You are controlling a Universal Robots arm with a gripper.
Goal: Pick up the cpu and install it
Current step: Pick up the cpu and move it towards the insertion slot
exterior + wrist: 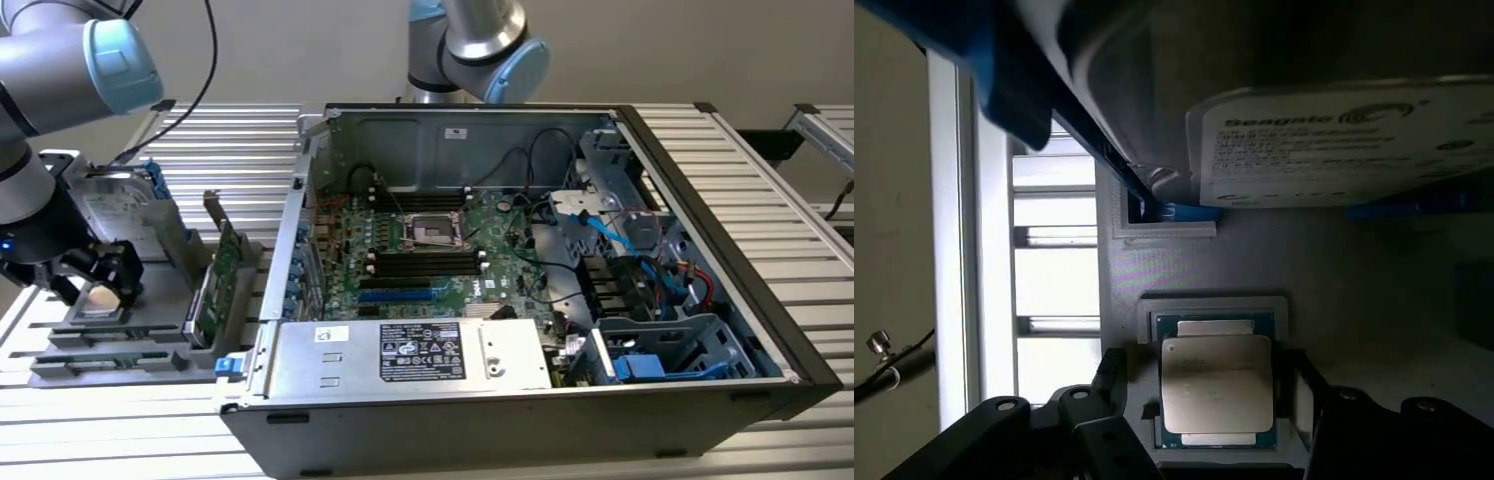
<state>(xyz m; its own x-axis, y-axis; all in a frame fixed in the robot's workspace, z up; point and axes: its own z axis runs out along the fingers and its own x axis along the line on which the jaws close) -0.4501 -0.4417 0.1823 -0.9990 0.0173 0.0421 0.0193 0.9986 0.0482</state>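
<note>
Two black fingers (1106, 375) of the gripper (94, 288) stand spread wide, one on either side of the cpu (1216, 390), with a gap on both sides and nothing held. The cpu lies flat, silver top up, in a square recess of the grey parts holder (1184, 265). Just beyond it, a Seagate hard drive (1334, 135) sits in the same holder. Farther off, toward the exterior view's right, the open computer case (701, 195) shows its motherboard socket (434, 230).
</note>
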